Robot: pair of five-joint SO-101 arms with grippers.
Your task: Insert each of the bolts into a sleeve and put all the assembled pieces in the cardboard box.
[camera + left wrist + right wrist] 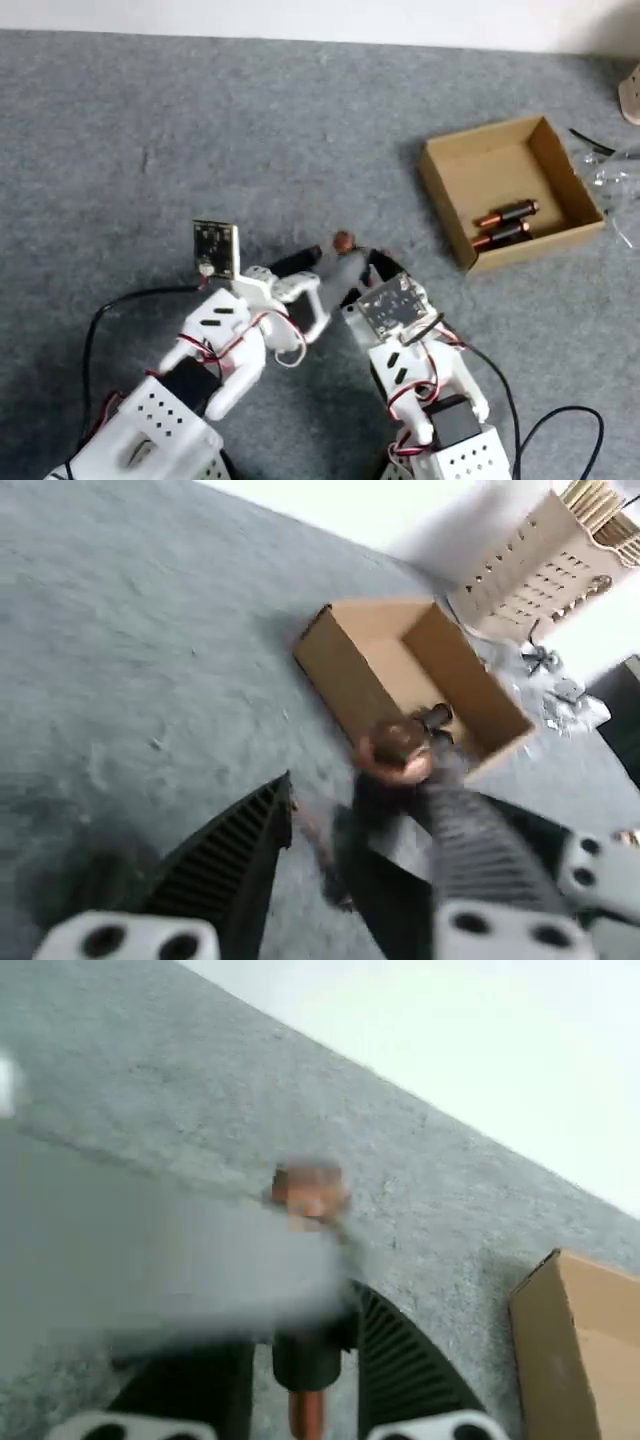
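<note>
Grey carpet bench (150, 120). One cardboard box (445, 190) at its right edge holds two assembled pieces (505, 213). Two hands meet mid-bench: left hand (355, 810) fingers apart, right hand (305, 1330) clamped on one black sleeve (305, 1358), one copper-headed bolt (310, 1192) just past it.

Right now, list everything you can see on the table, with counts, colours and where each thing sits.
cardboard box: one, brown, open, table's right side.
assembled pieces: two, copper and black, side by side inside the box.
bolt: one, copper head, mid-table between the grippers.
sleeve: one, black, below the bolt head.
perforated stand: one, beige, beyond the box.
loose clutter: black and clear bits, right of the box.
table: one, grey, carpet-like.
left gripper: one, black, open beside the bolt.
right gripper: one, black, shut on the sleeve.
</note>
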